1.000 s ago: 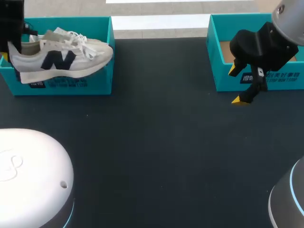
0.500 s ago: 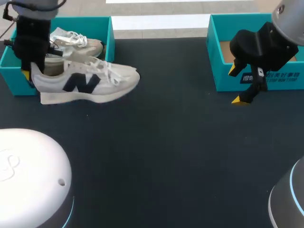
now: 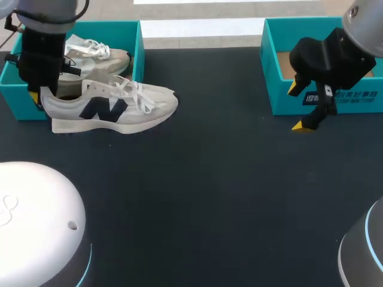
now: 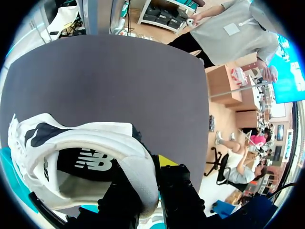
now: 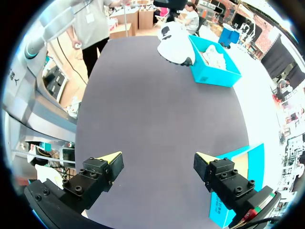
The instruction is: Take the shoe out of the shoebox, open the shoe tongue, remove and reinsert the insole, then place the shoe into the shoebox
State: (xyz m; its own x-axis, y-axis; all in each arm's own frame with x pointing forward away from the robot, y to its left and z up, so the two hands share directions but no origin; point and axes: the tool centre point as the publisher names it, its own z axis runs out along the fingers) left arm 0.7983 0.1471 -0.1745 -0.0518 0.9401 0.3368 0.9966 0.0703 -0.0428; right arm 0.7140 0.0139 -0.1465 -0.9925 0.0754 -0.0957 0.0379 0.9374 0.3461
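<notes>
Plainly, our left gripper (image 4: 153, 177) pinched the heel collar of the white mesh sneaker with a navy logo (image 3: 114, 107), just in front of the teal cardboard shoebox (image 3: 84, 26); our right gripper (image 3: 300, 108) hung spread, well apart.

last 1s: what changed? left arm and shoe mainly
The left gripper, shut on the heel of the shoe, carried it out of the left shoebox and toward the table's middle; it now hangs in the air, just in front of the box. The second shoe stayed inside. The right gripper stayed open beside the right shoebox.
</notes>
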